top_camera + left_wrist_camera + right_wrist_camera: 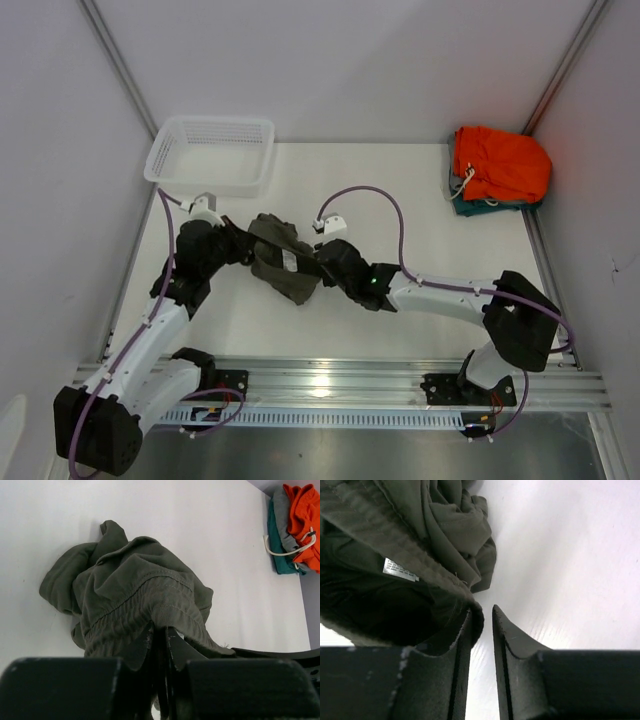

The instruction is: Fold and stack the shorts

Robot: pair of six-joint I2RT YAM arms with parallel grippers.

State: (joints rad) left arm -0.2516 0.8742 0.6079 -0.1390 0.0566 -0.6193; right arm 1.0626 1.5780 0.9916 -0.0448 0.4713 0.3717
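Note:
The olive-green shorts [283, 262] hang crumpled from my left gripper above the white table between my two arms. My left gripper [243, 248] is at the shorts' left side. In the left wrist view it [160, 630] is shut on the ribbed waistband of the shorts [135, 585]. My right gripper [318, 265] is at the shorts' right side. In the right wrist view it [482, 611] stands narrowly open, with bare table showing in the gap. A hem of the shorts [435, 525] drapes over its left finger [462, 640]. A white label [400, 570] shows inside the cloth.
A white mesh basket [212, 152] stands at the back left. Folded bright orange shorts [500, 165] rest on a teal garment [470, 207] at the back right, also seen in the left wrist view [302, 515]. A metal rail [330, 380] runs along the near edge.

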